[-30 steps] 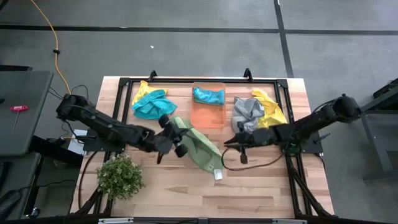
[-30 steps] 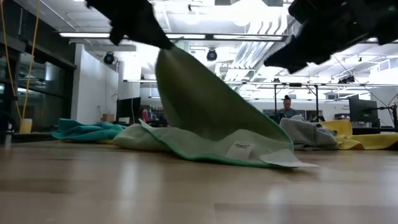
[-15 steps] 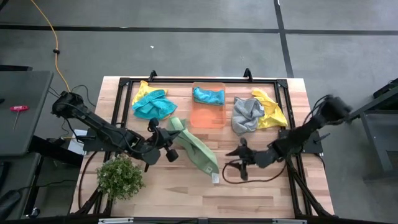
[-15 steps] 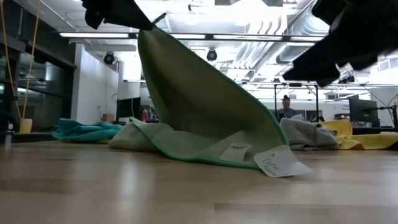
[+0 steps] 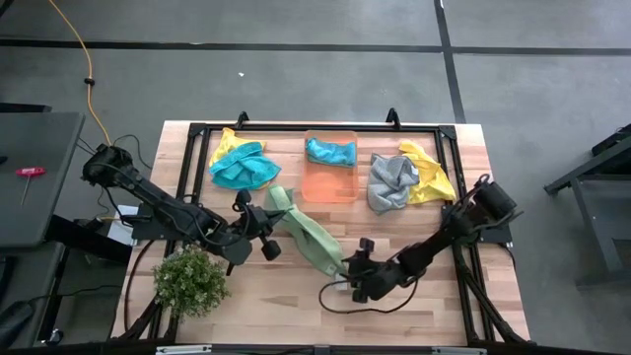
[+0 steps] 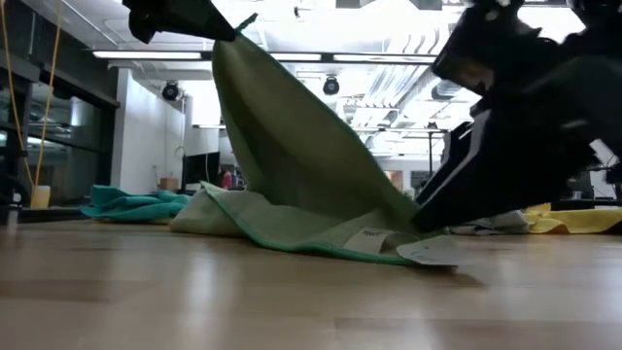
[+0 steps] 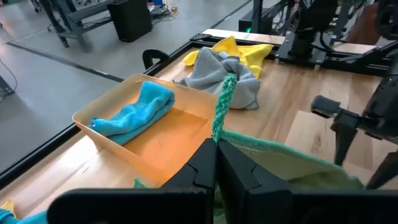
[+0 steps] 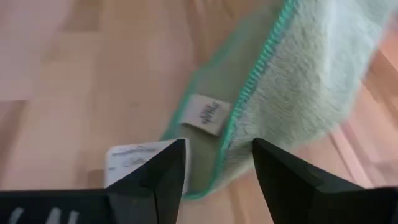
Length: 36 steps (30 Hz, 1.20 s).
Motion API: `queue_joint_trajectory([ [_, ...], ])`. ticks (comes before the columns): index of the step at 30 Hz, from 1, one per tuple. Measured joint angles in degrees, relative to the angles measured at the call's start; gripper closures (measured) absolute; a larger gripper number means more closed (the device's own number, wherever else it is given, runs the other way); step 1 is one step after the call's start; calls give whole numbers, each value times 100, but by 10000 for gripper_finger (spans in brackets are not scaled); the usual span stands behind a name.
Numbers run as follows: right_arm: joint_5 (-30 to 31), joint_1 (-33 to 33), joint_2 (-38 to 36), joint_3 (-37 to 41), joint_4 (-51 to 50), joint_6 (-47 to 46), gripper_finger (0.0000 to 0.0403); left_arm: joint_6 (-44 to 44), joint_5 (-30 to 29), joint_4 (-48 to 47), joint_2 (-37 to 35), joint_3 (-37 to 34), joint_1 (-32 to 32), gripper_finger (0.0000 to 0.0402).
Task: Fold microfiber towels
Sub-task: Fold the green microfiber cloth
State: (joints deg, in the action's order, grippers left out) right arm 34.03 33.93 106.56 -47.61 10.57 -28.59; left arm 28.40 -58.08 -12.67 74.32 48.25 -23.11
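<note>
A light green towel (image 5: 314, 242) lies slantwise on the table's middle, one corner raised. Its low near corner, with a sewn label (image 8: 208, 115) and a white paper tag (image 8: 134, 158), rests on the wood. My left gripper (image 5: 268, 219) is shut on the raised corner and shows at the top left of the low view (image 6: 209, 24). My right gripper (image 5: 347, 281) is open, low over the tagged corner, one finger on either side of it in the right wrist view (image 8: 217, 168). In the low view it (image 6: 428, 219) stands just behind that corner. My left gripper pinches the green towel's raised corner (image 7: 219, 134) between its two shut fingers; the corner's tip (image 7: 225, 90) sticks up beyond them. The cloth hangs from the hold in a taut slope (image 6: 301, 156) down to its far and near parts on the table. My right gripper: I cannot tell whether its fingers touch the towel.
An orange bin (image 5: 330, 182) with a teal towel (image 5: 330, 151) stands at the far middle. A grey towel (image 5: 391, 182) and a yellow one (image 5: 429, 173) lie far right, teal and yellow towels (image 5: 240, 163) far left. A green plant (image 5: 192, 281) stands near left.
My right gripper has gone from beside the grey towel toward the table's near left and down to the green towel's tagged corner. My left gripper has drawn the raised corner a little toward the table's left, and the towel's near end has slid along with it.
</note>
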Motion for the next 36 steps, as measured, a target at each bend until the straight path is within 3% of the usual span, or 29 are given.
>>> queue_joint_trajectory([
  [7, 771, 39, 0, -593, -1687, -1302, 222, -96, -70, 4, 0, 0, -63, 401],
  [13, -26, -22, 0, -615, -1668, -2053, 222, -160, -87, 7, 0, 0, -60, 401],
  [24, -173, -15, 0, -585, -1829, -3399, 222, -472, -752, 18, 2, 213, -263, 401],
  [29, -230, -15, 0, -585, -1762, -3459, 222, -506, -1302, 48, 1, 247, -425, 401],
  [36, 80, -15, 0, -585, -1716, -3446, 222, -503, -1298, 55, 0, 247, -481, 401],
])
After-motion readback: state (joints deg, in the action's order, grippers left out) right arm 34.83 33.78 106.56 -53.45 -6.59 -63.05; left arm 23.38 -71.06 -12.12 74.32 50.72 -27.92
